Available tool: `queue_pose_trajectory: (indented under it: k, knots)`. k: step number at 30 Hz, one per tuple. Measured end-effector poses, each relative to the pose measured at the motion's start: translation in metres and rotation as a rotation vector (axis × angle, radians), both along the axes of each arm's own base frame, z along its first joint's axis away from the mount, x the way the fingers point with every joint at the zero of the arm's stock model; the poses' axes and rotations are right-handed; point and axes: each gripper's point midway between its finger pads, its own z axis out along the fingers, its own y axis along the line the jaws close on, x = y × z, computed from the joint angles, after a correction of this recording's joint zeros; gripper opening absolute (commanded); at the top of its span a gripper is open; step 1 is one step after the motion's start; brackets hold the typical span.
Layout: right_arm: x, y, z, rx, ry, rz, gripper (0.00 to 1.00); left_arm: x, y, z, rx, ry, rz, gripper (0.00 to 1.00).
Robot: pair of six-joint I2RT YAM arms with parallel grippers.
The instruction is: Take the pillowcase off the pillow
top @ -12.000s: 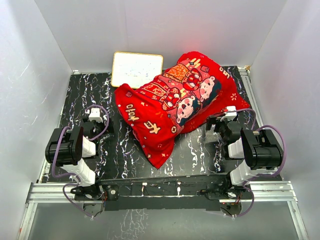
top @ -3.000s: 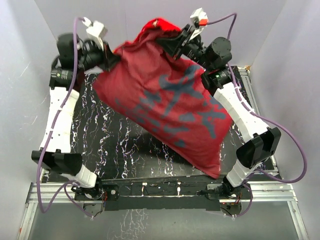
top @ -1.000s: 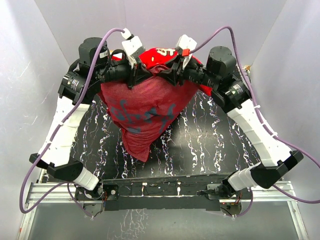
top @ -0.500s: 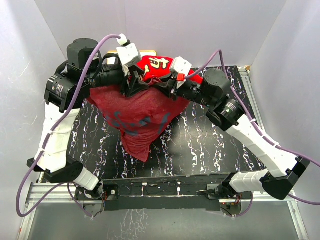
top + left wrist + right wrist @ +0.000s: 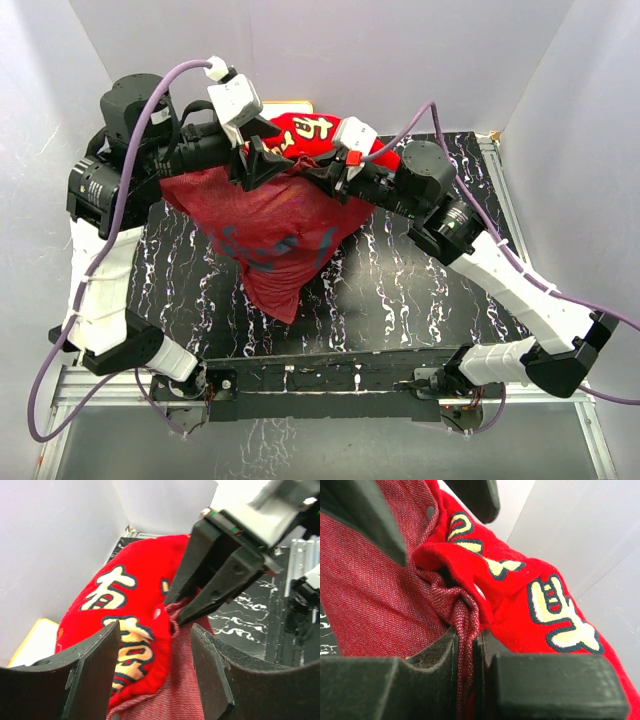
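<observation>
The black marbled worktop (image 5: 400, 290) lies under both raised arms. The pillowcase (image 5: 275, 235) hangs between them, left of centre. Its dull dark red inside sags to a point near the front edge, apparently brushing the worktop. Its plump bright red part with gold characters bulges at the far side, behind the grippers. The left gripper (image 5: 262, 160) is at the left of the cloth's top edge, fingers partly open and not holding it. Just right of it, the right gripper (image 5: 318, 178) has its fingers pinched tight on a thin fold of the same edge.
</observation>
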Motion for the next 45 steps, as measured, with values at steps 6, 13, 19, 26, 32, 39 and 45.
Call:
queue_pose_trajectory:
  k: [6, 13, 19, 26, 32, 39, 45]
  knots:
    - [0.002, 0.003, 0.001, -0.001, 0.001, -0.007, 0.08, -0.018, 0.003, 0.007, -0.034, 0.009, -0.027, 0.49]
    - [0.001, 0.006, 0.0, -0.009, 0.002, -0.011, 0.08, 0.014, 0.014, -0.017, 0.052, -0.028, 0.105, 0.47]
    - [0.001, 0.009, -0.001, -0.015, -0.002, -0.015, 0.08, 0.034, 0.017, -0.025, 0.075, -0.042, 0.171, 0.42]
    - [0.001, 0.009, -0.001, -0.019, -0.004, -0.024, 0.08, 0.055, 0.025, -0.028, 0.12, -0.119, 0.253, 0.41]
    - [0.004, 0.012, -0.007, -0.031, 0.007, -0.029, 0.08, 0.062, 0.03, -0.039, 0.196, -0.142, 0.271, 0.39]
    - [0.005, 0.012, -0.006, -0.031, -0.001, -0.039, 0.22, 0.057, 0.02, -0.036, 0.17, -0.087, 0.228, 0.0]
    - [-0.003, -0.001, 0.007, -0.036, -0.056, -0.055, 0.59, 0.058, 0.012, -0.016, 0.068, -0.095, 0.229, 0.0]
